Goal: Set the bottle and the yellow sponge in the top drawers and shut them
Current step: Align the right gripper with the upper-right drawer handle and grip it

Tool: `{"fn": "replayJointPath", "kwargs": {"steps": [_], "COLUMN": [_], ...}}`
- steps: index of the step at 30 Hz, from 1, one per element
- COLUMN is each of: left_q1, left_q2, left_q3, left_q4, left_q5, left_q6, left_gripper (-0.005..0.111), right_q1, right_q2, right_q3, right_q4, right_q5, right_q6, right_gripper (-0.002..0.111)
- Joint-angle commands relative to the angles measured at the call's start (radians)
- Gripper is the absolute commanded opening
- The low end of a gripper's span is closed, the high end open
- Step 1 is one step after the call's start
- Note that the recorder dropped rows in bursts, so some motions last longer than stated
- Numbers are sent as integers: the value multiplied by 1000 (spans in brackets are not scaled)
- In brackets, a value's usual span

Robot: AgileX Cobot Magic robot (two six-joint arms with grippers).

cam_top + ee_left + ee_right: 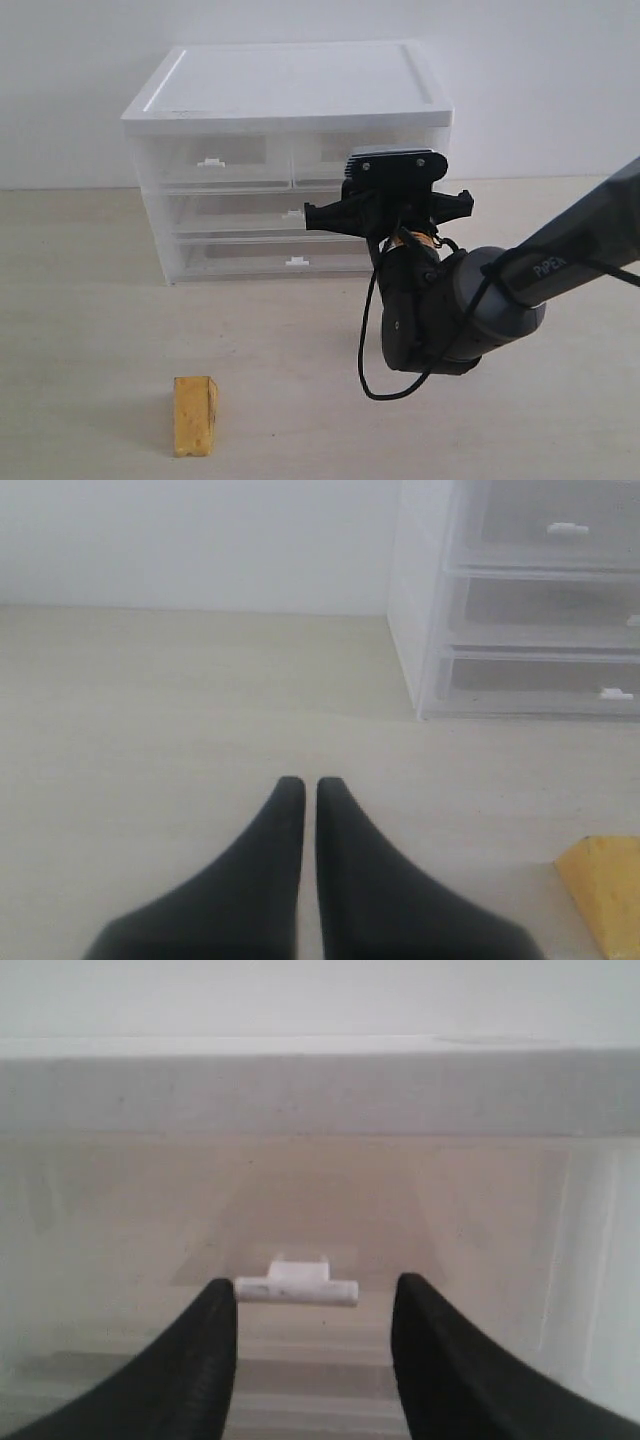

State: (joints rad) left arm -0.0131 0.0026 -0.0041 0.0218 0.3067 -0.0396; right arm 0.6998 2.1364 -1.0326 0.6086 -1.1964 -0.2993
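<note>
A clear plastic drawer cabinet with a white lid (290,90) stood at the tabletop's rear edge, its top drawers (215,160) shut. The right gripper (315,1282) gaped astride one small white handle tab (296,1285). The left gripper (302,782) was closed and empty. The yellow porous foam sponge (195,415) lay near the front edge. It was probably light and squashy, best pinched across its narrow sides. The bottle was not in view.
</note>
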Motion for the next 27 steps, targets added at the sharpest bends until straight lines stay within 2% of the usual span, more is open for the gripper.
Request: {"fn": "replayJointPath", "kwargs": {"steps": [1, 27], "left_q1": [4, 4], "left_q2": [-3, -3], "left_q3": [4, 4], "left_q4": [-6, -6], "left_q5": [1, 1], "left_q6": [6, 6], "left_gripper": [4, 4], "right_q1": [-5, -2], "right_q2": [4, -23], "right_q3": [-9, -9], "right_q4": [-10, -46], "right_q5": [-25, -11], "right_q6": [-7, -7], "right_gripper": [41, 41]}}
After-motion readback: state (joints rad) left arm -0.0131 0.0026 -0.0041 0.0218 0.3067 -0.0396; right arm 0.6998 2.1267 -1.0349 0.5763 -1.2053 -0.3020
